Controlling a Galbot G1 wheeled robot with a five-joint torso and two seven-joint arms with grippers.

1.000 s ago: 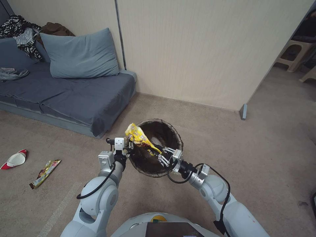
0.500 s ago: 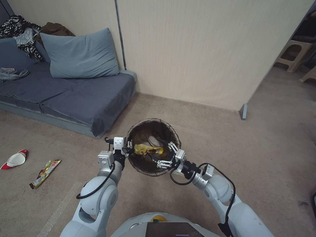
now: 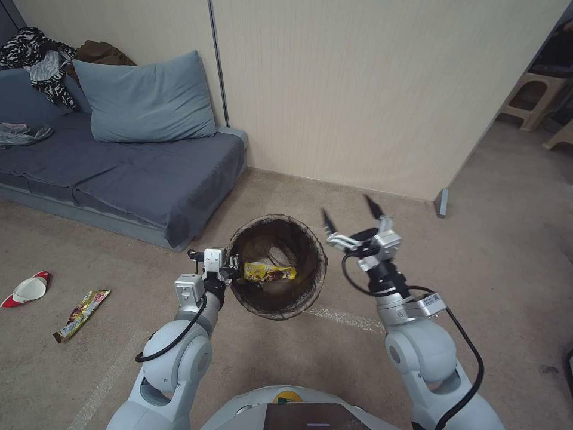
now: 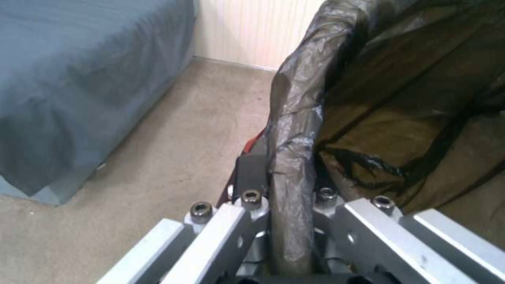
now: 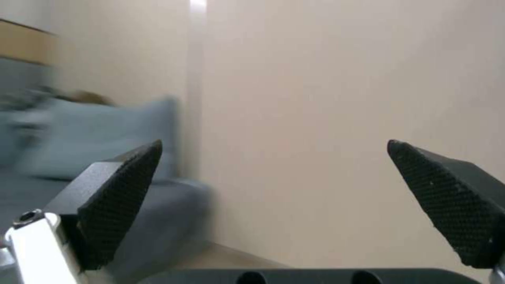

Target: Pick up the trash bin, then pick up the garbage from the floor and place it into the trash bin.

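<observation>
Left end effector (image 3: pixel 234 267) clamped on rim of trash bin (image 3: pixel 314 280), one finger each side of the bag-covered rim (image 4: pixel 288 221); bin held off the floor, just right of it. Yellow snack wrapper (image 3: pixel 268 272) lies inside bin, just past left end effector. Right end effector (image 3: pixel 352 216) raised beside bin's right edge, clear of it, fingers (image 5: pixel 118 199) spread wide, holding nothing, pointing at wall. Red-and-white cup (image 3: pixel 27 290) and gold wrapper (image 3: pixel 80 313) on floor, well left of left end effector
</observation>
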